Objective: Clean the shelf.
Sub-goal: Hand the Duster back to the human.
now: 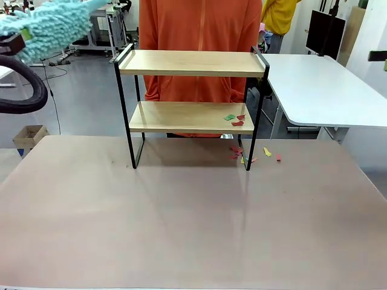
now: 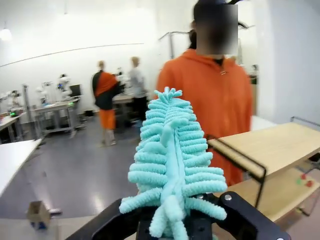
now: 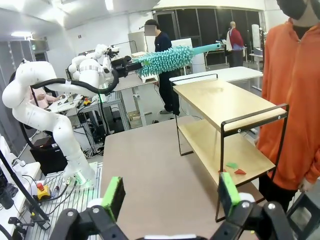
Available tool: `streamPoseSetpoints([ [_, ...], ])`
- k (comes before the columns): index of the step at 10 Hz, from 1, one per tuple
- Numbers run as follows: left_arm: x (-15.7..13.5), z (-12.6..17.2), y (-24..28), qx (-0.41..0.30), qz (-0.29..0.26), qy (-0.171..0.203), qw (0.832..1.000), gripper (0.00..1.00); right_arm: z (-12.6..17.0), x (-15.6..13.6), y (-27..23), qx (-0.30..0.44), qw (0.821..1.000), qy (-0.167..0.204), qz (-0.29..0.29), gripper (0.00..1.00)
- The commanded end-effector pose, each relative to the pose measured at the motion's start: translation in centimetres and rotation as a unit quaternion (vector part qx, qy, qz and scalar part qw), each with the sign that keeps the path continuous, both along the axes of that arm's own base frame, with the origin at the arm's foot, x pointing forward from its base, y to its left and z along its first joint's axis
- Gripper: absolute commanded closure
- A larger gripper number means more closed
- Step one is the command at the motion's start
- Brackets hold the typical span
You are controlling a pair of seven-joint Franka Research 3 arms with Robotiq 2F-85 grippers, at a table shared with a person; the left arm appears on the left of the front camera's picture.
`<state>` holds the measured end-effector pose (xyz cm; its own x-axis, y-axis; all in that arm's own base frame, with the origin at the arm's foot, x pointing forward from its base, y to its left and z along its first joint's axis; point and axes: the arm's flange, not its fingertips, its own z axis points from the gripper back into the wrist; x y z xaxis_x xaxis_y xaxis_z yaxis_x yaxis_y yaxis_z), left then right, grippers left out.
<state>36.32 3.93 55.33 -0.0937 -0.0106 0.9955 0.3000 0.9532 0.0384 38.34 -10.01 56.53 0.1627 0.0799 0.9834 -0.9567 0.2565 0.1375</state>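
Front view: shelf [image 1: 192, 99] centre frame on the beige matte desk [image 1: 181, 217], pale wood boards, thin black frame; red and green paper scraps [image 1: 235, 119] on lower board right. Fluffy teal chenille duster [image 1: 51, 24] upper left, cut off.

Left wrist view: left tool [image 2: 175, 222] clamped on the duster; fingertips hidden.

Right wrist view: right tool [image 3: 170, 192] spread wide, green pads [image 3: 114, 196], nothing held.

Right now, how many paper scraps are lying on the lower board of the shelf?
3 scraps sit near the right end of the shelf's lower board: a green scrap, a red scrap beside it, and another red scrap nearer the front edge. More lie below on the table.
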Motion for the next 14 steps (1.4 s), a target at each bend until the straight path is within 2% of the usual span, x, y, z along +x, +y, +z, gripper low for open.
streamPoseSetpoints([
  [1,0.3,-1.5,-1.7,0.032,0.055,-0.002,0.998,0.83,0.2,-0.2,0.1,0.002,1.0,-0.008,0.0,0.0],
  [4,-0.1,-5.9,-2.1,0.064,0.098,0.028,0.993,0.83,0.2,-0.2,0.1,0.002,1.0,-0.008,0.0,0.0],
  [8,-1.7,-13.9,-3.2,0.053,0.092,0.079,0.991,0.83,0.2,-0.2,0.1,0.002,1.0,-0.008,0.0,0.0],
  [10,-2.1,-16.3,-3.9,0.045,0.077,0.097,0.991,0.83,0.2,-0.2,0.1,0.002,1.0,-0.008,0.0,0.0],
  [12,-2.0,-17.8,-4.7,0.033,0.085,0.113,0.989,0.83,0.2,-0.2,0.1,0.002,1.0,-0.008,0.0,0.0],
  [13,1.4,-9.6,-0.2,0.042,0.072,0.12,0.989,0.83,0.2,-0.2,0.1,0.002,1.0,-0.008,0.0,0.0],
  [14,1.4,-9.6,-0.2,0.042,0.072,0.12,0.989,0.83,0.2,-0.2,0.1,0.002,1.0,-0.008,0.0,0.0],
])
